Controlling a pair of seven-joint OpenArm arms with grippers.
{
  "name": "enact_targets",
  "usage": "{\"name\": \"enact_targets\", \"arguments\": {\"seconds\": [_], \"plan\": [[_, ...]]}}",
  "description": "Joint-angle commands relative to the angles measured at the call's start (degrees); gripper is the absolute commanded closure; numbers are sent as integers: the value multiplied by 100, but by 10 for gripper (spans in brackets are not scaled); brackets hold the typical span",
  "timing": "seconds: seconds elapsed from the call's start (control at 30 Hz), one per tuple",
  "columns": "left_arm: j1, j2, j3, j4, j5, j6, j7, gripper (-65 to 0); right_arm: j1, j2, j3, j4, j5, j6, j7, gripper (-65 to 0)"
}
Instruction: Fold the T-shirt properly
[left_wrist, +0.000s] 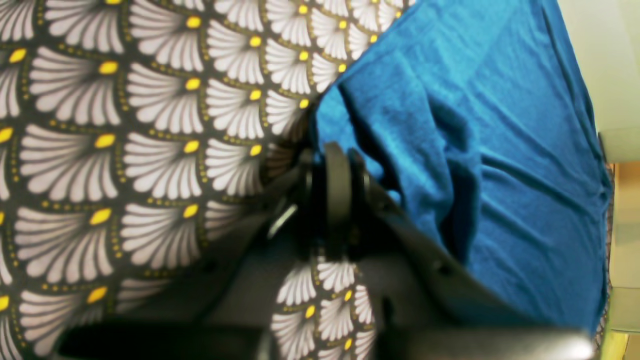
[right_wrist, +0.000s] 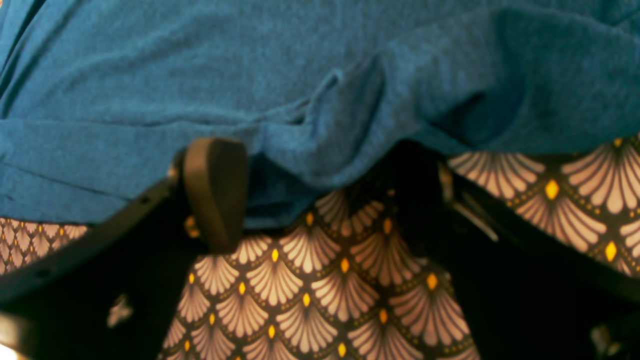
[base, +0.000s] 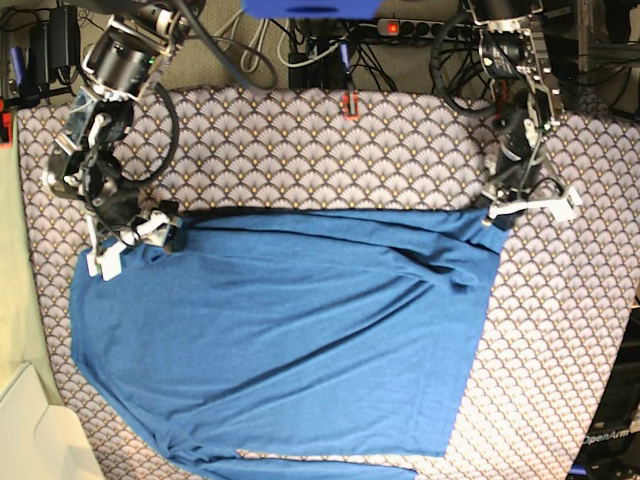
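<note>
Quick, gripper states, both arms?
Left gripper: shut on the T-shirt corner.
Right gripper: open at the shirt's edge, holding nothing.

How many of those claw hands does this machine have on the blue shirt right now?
2. The left gripper is shut on the T-shirt at its far corner, on the overhead view's right. The right gripper is open at the opposite far corner, its fingers at the cloth's edge.

The shirt (base: 290, 340) runs off the base view's bottom edge, so its lowest part is cut off; in both wrist views the gripper bodies are dark and blurred; the right gripper (right_wrist: 320, 200) has one finger lost in shadow under the shirt's edge; the tablecloth (base: 560, 330) is partly covered.
</note>
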Motion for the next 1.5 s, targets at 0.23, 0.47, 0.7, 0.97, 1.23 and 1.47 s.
{"name": "enact_targets", "arguments": {"seconds": [0.23,0.47,0.7,0.97,1.23,1.47], "plan": [[-97,-28,5,132,-27,-73,-107,-15,162,19,3,61,37,68,27,-423],[-114,-19,5,141,-27,-73,-98,-15,232,-52,-14,61,37,68,27,-242],[-114,-37,5,141,-36,-73,-80,-15,241,-43,-41,70,37,68,-8,-31],[-158,-72,23,141,17,-73,-63,-15,206,-16,-49,96,29,68,-17,0],[-123,-424,357,387,-18,-29,-63,-14,232,63,-58,105,29,68,-17,0],[-264,-327,357,519,-27,-11,-63,-14,329,63,-348,114,29,68,-17,0]]}}
